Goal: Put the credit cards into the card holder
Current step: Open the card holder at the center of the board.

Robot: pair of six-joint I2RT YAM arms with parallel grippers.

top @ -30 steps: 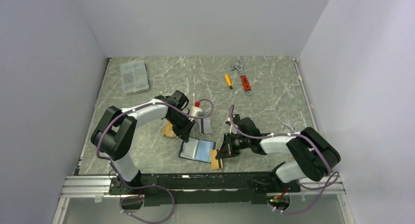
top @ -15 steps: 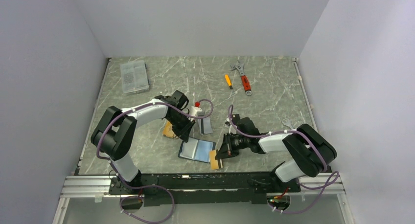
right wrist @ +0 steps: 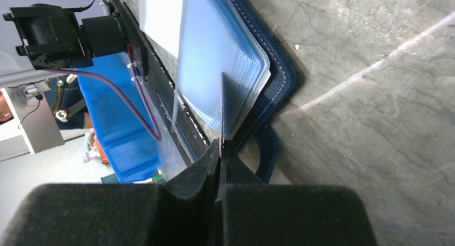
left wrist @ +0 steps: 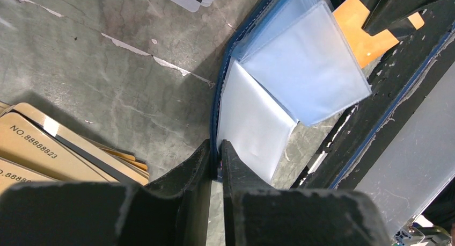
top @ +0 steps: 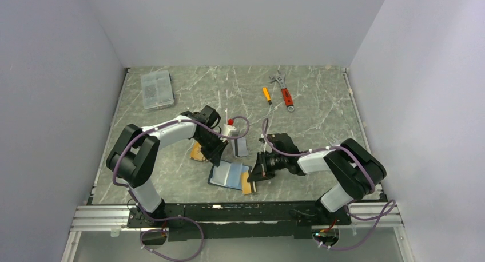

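Note:
The navy card holder (top: 227, 174) lies open near the table's front, with its pale clear sleeves fanned up (left wrist: 300, 63). My left gripper (top: 214, 155) is shut on the holder's far navy edge (left wrist: 216, 159). My right gripper (top: 258, 170) is shut on an orange-tan card (top: 247, 184). That card shows edge-on in the right wrist view (right wrist: 221, 111), its tip at the holder's sleeves (right wrist: 214, 42). A stack of orange-tan cards (top: 197, 152) lies beside the left gripper (left wrist: 43, 154). A white-grey card with a black stripe (top: 241, 147) lies just behind the holder.
A clear plastic box (top: 156, 88) sits at the back left. A red-handled wrench (top: 284, 92) and a small orange screwdriver (top: 266, 95) lie at the back middle. A small red-capped white item (top: 230, 122) sits by the left arm's wrist.
My right gripper has moved slightly left with the orange-tan card, still at the holder's right edge. The holder's sleeves have lifted. The left gripper has stayed put.

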